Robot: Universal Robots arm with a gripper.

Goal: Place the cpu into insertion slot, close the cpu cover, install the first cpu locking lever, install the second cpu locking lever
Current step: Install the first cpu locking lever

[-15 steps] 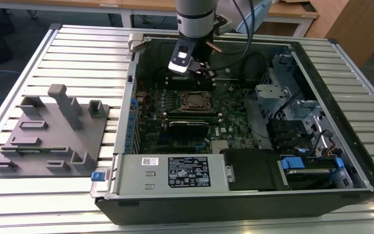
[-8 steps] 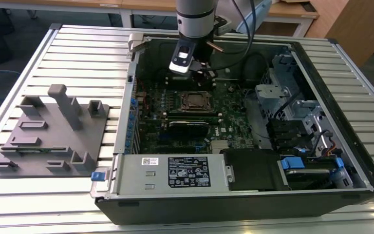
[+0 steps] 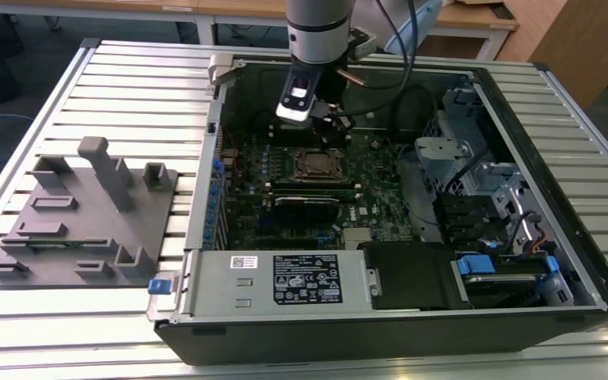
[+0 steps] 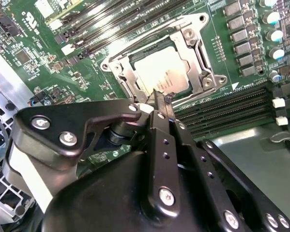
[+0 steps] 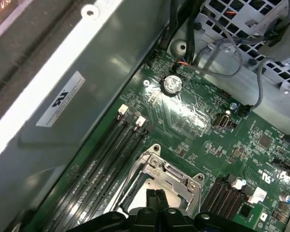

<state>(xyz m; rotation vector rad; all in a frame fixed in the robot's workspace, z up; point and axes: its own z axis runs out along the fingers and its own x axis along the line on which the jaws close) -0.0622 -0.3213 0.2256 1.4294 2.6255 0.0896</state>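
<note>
Black metal hand (image 4: 157,99), linkage arms and screw heads filling the near field in the second wrist view: its two slim fingers (image 5: 154,199) are pressed together tip to tip with no gap between them and nothing held, poised just above the socket's edge.

Small flat square cpu with pale silvery-beige top (image 4: 161,72): seated in the insertion slot, its lid showing through the frame's window, directly beyond the fingertips.

Square insertion slot with silvery metal rim (image 3: 316,164): on the green motherboard (image 5: 183,116), near the middle of the open case, below the arm in the exterior view.

Thin silvery cpu cover, a square frame with a square window (image 4: 195,50): lying down flat over the chip. Whether the thin wire locking levers (image 4: 183,21) along its sides are latched cannot be told.

Long narrow black memory slots (image 4: 232,108): in rows on two opposite sides of the socket.

Round silver coin battery (image 5: 172,84): on the board, well apart from the socket, near grey cables.

Grey power supply box with a white label (image 3: 278,281): at the case's near edge in the exterior view.

Black open computer case (image 3: 557,261): resting on a ribbed aluminium desk (image 3: 124,95).

Grey moulded fixture tray with upright posts (image 3: 82,222): on the desk at the exterior view's left, beside the case.
</note>
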